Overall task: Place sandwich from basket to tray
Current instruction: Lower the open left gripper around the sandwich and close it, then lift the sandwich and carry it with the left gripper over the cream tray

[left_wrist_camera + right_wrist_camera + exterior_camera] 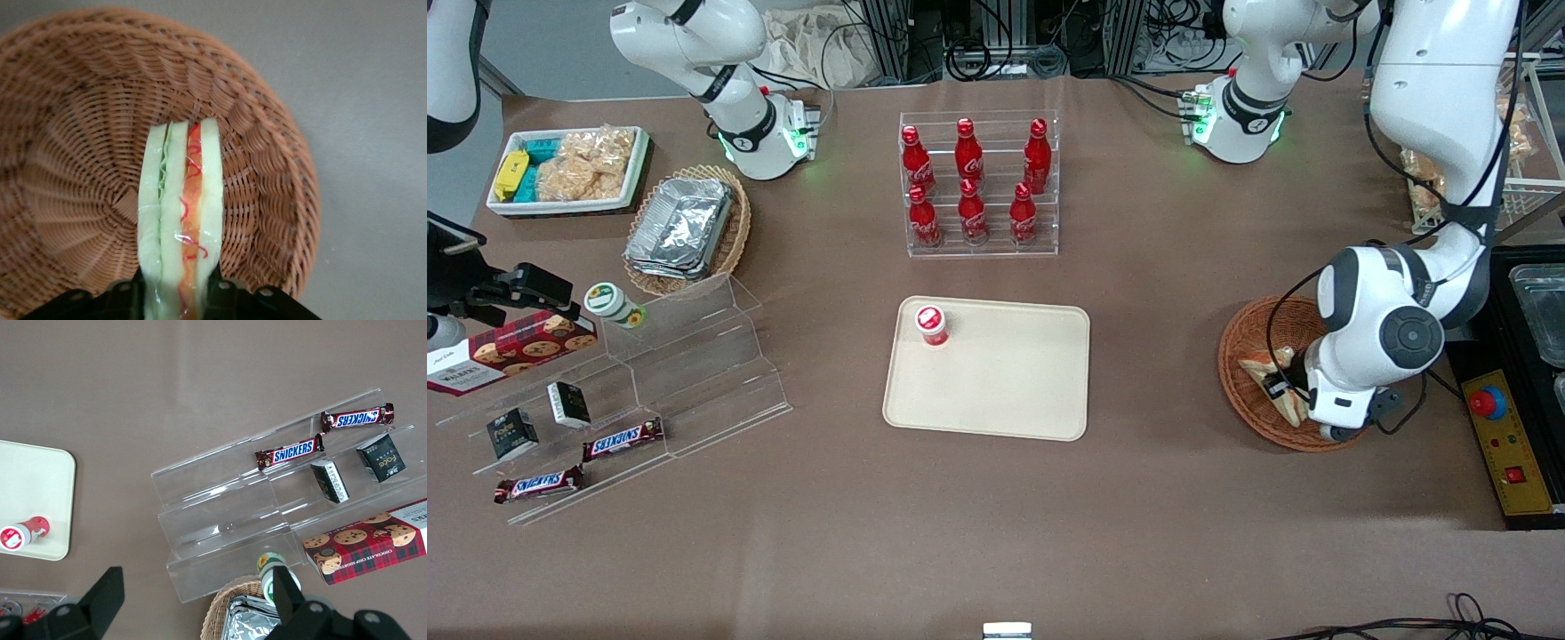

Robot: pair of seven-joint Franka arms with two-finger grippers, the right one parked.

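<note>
A: Labels first. Sandwich (179, 213) itself has no readable writing, just clear wrap. Readable elsewhere: "SNICKERS" on two bars (288, 453), cookie box (363, 541) in red tartan with a partial word I can't make out, Coca-Cola style script on the red bottles (969, 182).

B: Sandwich orientation?

A: Standing on edge, layers vertical in the left wrist view. Long axis runs straight out from the gripper (179, 293) over the basket (80, 133) weave. White bread outside, green filling one side, orange-red the other.

B: Gripper state?

A: Clamped on the sandwich. One finger (130, 293) against each bread face, at the end nearest the wrist. Sandwich fills the gap between them.

B: Where is it all?

A: In the basket, directly under the gripper, at the working arm's end of the table. Tray (996, 391) lies well apart from the gripper, toward the parked arm's end, with a red-capped cup (931, 324) on it. Bottle rack sits farther from the front camera than the tray.
</note>
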